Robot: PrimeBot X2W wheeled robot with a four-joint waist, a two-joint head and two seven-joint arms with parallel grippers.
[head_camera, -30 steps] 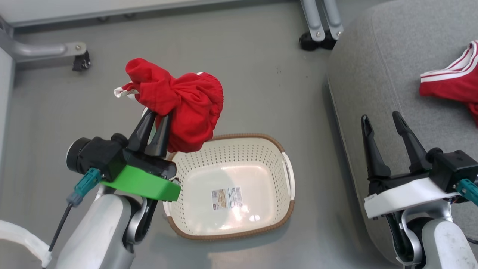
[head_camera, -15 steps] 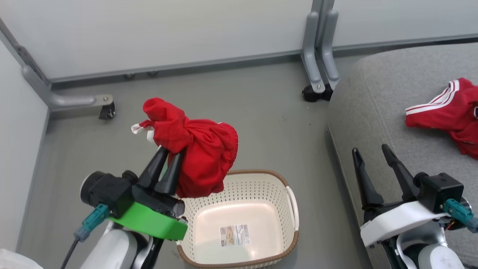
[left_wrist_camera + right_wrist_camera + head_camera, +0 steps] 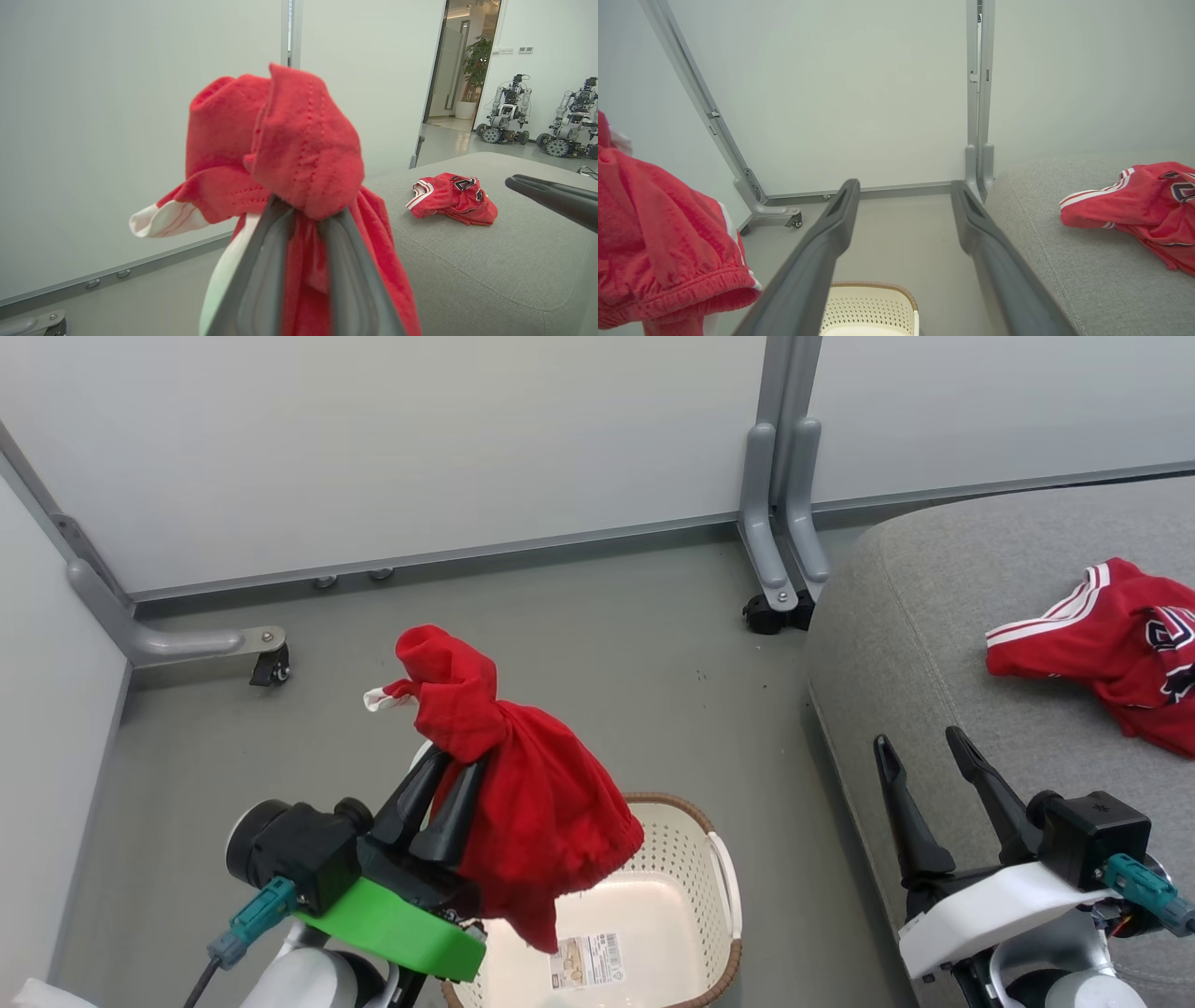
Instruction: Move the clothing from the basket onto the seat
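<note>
My left gripper (image 3: 459, 761) is shut on a bunched red garment (image 3: 523, 793) with white trim, held in the air above the far-left corner of the basket (image 3: 705, 859). In the left wrist view the fabric (image 3: 299, 144) bulges over the pinching fingers (image 3: 261, 261). The cream basket shows a bare bottom with a label sticker (image 3: 590, 959). A second red garment (image 3: 1111, 649) with white stripes lies on the grey seat (image 3: 915, 616) at the right. My right gripper (image 3: 920, 747) stands open over the seat's left edge, nothing between its fingers (image 3: 822, 252).
White partition panels on grey wheeled feet (image 3: 780, 588) close off the back; another foot with a caster (image 3: 266, 663) stands at the left. Grey floor (image 3: 607, 644) lies between basket and panels. Through a doorway, other robots (image 3: 507, 109) are parked far off.
The head camera has tilted up, so the basket slid toward the bottom edge. The left gripper keeps its hold, and the garment now hangs lower and longer.
</note>
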